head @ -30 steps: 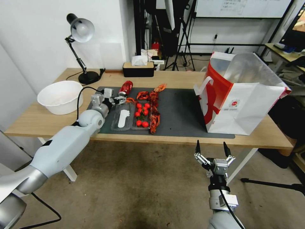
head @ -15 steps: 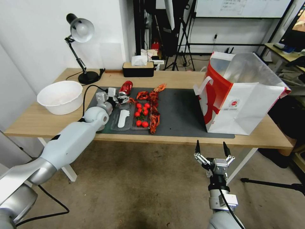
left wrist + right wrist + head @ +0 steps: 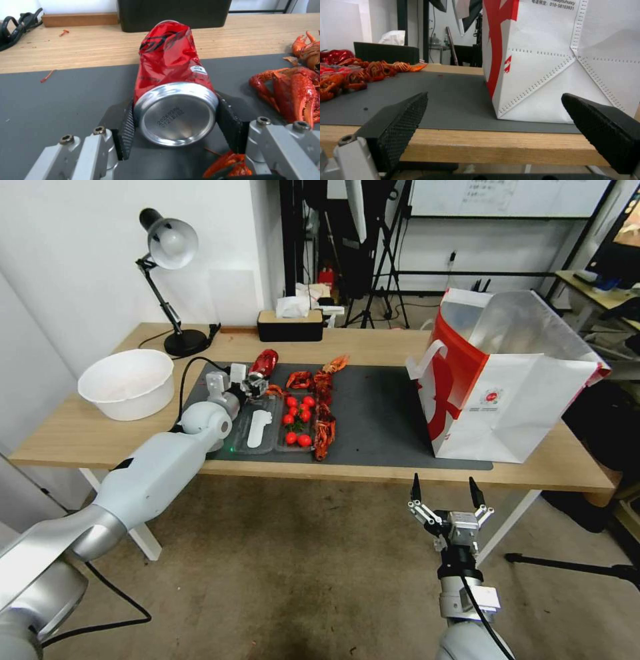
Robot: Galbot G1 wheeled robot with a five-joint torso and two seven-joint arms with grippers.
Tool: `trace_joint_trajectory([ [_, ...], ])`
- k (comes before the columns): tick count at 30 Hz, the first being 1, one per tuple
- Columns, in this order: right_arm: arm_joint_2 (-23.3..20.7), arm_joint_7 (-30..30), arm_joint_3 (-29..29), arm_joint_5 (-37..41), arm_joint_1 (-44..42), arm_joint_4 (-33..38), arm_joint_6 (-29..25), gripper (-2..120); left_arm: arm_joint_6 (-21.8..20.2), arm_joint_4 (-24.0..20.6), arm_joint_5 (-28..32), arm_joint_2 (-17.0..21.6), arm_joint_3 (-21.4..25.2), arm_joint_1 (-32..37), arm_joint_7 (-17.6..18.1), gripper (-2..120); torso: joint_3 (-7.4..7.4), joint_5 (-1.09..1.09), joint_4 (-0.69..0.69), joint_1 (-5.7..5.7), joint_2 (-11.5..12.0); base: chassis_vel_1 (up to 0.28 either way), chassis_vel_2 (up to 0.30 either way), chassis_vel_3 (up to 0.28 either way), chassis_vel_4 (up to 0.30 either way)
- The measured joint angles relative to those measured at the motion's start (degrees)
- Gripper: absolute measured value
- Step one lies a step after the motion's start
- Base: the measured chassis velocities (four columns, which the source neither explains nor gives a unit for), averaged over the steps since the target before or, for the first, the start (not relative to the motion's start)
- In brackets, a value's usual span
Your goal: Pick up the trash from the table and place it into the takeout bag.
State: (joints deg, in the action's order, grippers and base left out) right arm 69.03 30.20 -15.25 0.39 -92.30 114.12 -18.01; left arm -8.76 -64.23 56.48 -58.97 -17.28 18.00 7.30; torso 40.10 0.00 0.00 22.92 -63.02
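A crushed red can (image 3: 264, 363) lies on the dark grey mat (image 3: 380, 413) of the table (image 3: 80, 433), at the mat's far left. My left gripper (image 3: 255, 382) is at the can's near end. In the left wrist view the can (image 3: 170, 75) shows its silver base between the two black pads (image 3: 125, 130), and the left gripper (image 3: 175, 102) is closing around it, its pads close against the sides. The takeout bag (image 3: 513, 380) stands open on the right of the table. My right gripper (image 3: 445, 488) hangs open in front of the table's front edge, a little above table height, facing the bag (image 3: 553, 62).
Red crayfish shells (image 3: 323, 407), cherry tomatoes (image 3: 298, 419) and a clear tray (image 3: 257, 427) lie just right of the can. A white bowl (image 3: 127, 382), a desk lamp (image 3: 170, 247) and a black tissue box (image 3: 290, 323) stand at the left and back.
My left arm has moved a little across and down, bringing its gripper from beside the can to around the can's base. The right arm has stayed still.
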Motion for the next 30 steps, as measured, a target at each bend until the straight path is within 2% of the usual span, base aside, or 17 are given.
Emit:
trace_joint_trajectory([
  [4, 0.02, 0.01, 0.00, 0.00, 0.05, -0.02, -0.01, 100, 0.33, 0.01, -0.14, 0.05, -0.01, -0.01, -0.06, 52, 0.00, 0.00, 0.00, 0.00, 0.00, 0.000, 0.000, 0.000, 0.000],
  [8, -0.01, 0.04, -0.06, 0.00, 0.12, -0.02, -0.02, 100, 2.87, -0.53, -1.65, 0.28, 0.15, -0.67, -1.18, 52, 0.00, -0.01, 0.00, 0.00, 0.00, 0.000, 0.000, 0.000, 0.000],
  [11, -0.01, 0.05, -0.06, 0.01, 0.15, 0.03, -0.03, 100, 5.06, -3.12, -2.09, 0.80, 0.20, -2.11, -3.60, 52, 0.00, 0.00, 0.01, 0.00, 0.00, 0.000, 0.000, 0.000, 0.000],
  [15, 0.02, 0.05, -0.05, 0.01, 0.16, 0.04, -0.03, 100, 5.93, -5.56, -1.48, 1.17, -0.17, -3.07, -5.10, 52, 0.00, 0.00, 0.00, 0.00, 0.00, 0.000, 0.000, 0.000, 0.000],
  [18, 0.04, 0.05, -0.02, 0.00, 0.17, 0.05, -0.05, 100, 7.77, -12.15, 1.99, 1.52, -2.03, -5.70, -9.67, 52, 0.00, 0.01, -0.01, 0.00, -0.01, 0.000, 0.000, 0.000, 0.000],
  [19, 0.04, 0.05, -0.02, 0.00, 0.17, 0.05, -0.06, 100, 8.26, -13.75, 3.07, 1.55, -2.79, -6.61, -11.15, 52, 0.00, 0.01, -0.01, 0.00, -0.01, 0.000, 0.000, 0.000, 0.000],
  [20, 0.04, 0.05, -0.02, 0.00, 0.17, 0.05, -0.06, 100, 8.26, -13.75, 3.07, 1.55, -2.79, -6.61, -11.15, 52, 0.00, 0.01, -0.01, 0.00, -0.01, 0.000, 0.000, 0.000, 0.000],
  [21, 0.05, 0.05, -0.02, -0.01, 0.15, 0.05, -0.06, 100, 8.84, -16.30, 4.88, 1.43, -4.16, -8.21, -13.34, 52, 0.00, 0.01, -0.01, 0.00, -0.01, 0.000, 0.000, 0.000, 0.000],
  [23, 0.07, 0.05, -0.02, -0.01, 0.08, 0.09, -0.06, 100, 9.14, -19.24, 7.58, 0.90, -6.54, -11.01, -15.37, 52, 0.00, 0.01, 0.00, 0.00, -0.01, 0.000, 0.000, 0.000, 0.000],
  [24, 0.07, 0.05, -0.02, -0.01, 0.08, 0.09, -0.06, 100, 9.14, -19.24, 7.58, 0.90, -6.54, -11.01, -15.37, 52, 0.00, 0.01, 0.00, 0.00, -0.01, 0.000, 0.000, 0.000, 0.000],
  [27, 0.14, 0.04, -0.04, -0.05, 0.02, 0.11, -0.06, 100, 9.18, -22.14, 11.43, -1.15, -11.01, -16.23, -17.59, 52, 0.00, 0.02, -0.01, 0.00, -0.01, 0.000, 0.000, 0.000, 0.000],
  [28, 0.14, 0.04, -0.04, -0.05, 0.02, 0.11, -0.06, 100, 9.18, -22.14, 11.43, -1.15, -11.01, -16.23, -17.59, 52, 0.00, 0.02, -0.01, 0.00, -0.01, 0.000, 0.000, 0.000, 0.000],
  [30, 0.24, 0.03, -0.02, -0.08, 0.05, 0.04, -0.06, 100, 9.17, -22.41, 13.38, -3.18, -13.84, -19.47, -17.97, 52, 0.00, 0.01, 0.00, 0.00, -0.01, 0.000, 0.000, 0.000, 0.000],
])
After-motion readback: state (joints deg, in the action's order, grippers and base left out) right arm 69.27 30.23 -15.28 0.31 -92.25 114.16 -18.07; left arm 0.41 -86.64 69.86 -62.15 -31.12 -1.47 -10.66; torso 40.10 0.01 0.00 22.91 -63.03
